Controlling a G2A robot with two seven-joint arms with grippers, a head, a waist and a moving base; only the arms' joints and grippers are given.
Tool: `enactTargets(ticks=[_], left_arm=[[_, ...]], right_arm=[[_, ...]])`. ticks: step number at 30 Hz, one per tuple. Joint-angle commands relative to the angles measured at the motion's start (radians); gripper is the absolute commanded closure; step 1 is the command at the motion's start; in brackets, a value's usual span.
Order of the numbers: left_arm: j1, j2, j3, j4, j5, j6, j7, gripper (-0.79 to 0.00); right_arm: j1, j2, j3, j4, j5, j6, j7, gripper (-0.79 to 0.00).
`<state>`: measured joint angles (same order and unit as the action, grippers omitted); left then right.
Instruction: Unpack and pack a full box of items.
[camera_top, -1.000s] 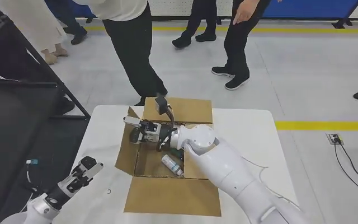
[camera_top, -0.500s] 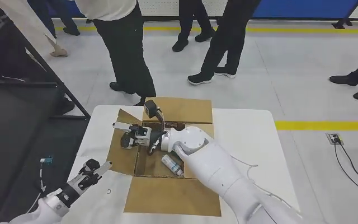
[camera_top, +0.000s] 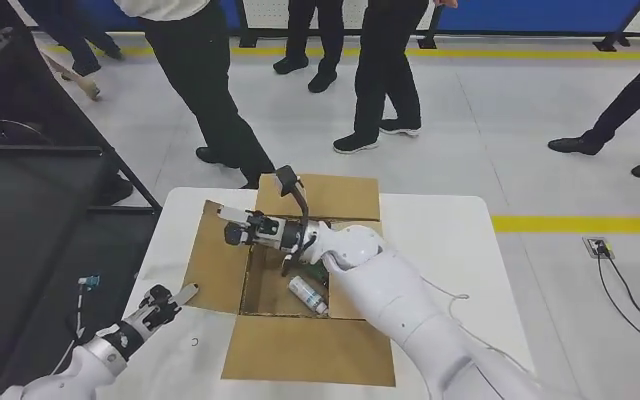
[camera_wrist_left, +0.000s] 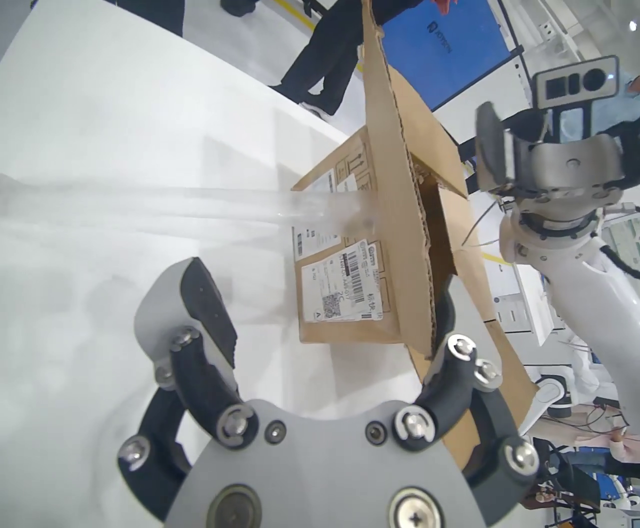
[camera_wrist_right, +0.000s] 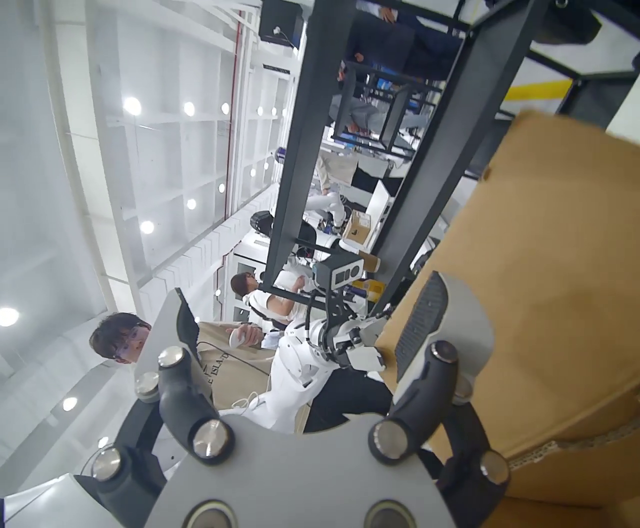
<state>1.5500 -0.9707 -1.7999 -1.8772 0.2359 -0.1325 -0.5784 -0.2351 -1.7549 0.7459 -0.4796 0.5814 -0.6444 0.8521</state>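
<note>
Jaws wide on left gripper (camera_wrist_left: 322, 292), over smooth white table (camera_top: 450, 235) just beside box (camera_top: 300, 350). Jaws parted on right gripper (camera_wrist_right: 305, 300) too, ribbed pad (camera_wrist_right: 420, 320) beside left flap (camera_top: 215, 262). Sits mid-table: brown corrugated cardboard, flaps open, labelled wall, bottle (camera_top: 307, 294) lying inside.

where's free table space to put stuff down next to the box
Bare table right of the box, out to the far right corner. Left of the box is crowded: spread flap, right gripper over it, left gripper just beside it.
</note>
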Motion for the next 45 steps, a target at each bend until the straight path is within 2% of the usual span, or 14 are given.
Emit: enactTargets(ticks=[1,10,20,29,40,45], left_arm=[[-0.005,0.001,0.006,0.008,0.018,0.013,-0.008,-0.785],[-0.046,0.0,0.063,0.08,0.076,0.049,-0.03,-0.785],[-0.099,-0.004,0.118,0.167,0.104,0.065,-0.021,-0.785],[-0.122,-0.006,0.132,0.197,0.105,0.066,-0.017,-0.785],[-0.079,-0.004,0.072,0.103,0.095,0.056,0.0,-0.785],[-0.084,-0.002,0.078,0.103,0.136,0.077,-0.016,-0.785]], right_arm=[[-0.013,0.017,0.027,-0.017,-0.013,-0.031,-0.018,-0.785],[-0.132,0.111,0.17,-0.191,-0.088,-0.038,-0.067,-0.785],[-0.317,0.19,0.309,-0.494,-0.205,0.091,-0.098,-0.785],[-0.391,0.214,0.357,-0.622,-0.24,0.163,-0.097,-0.785],[-0.413,0.223,0.373,-0.657,-0.247,0.189,-0.09,-0.785],[-0.427,0.227,0.379,-0.67,-0.246,0.184,-0.085,-0.785]])
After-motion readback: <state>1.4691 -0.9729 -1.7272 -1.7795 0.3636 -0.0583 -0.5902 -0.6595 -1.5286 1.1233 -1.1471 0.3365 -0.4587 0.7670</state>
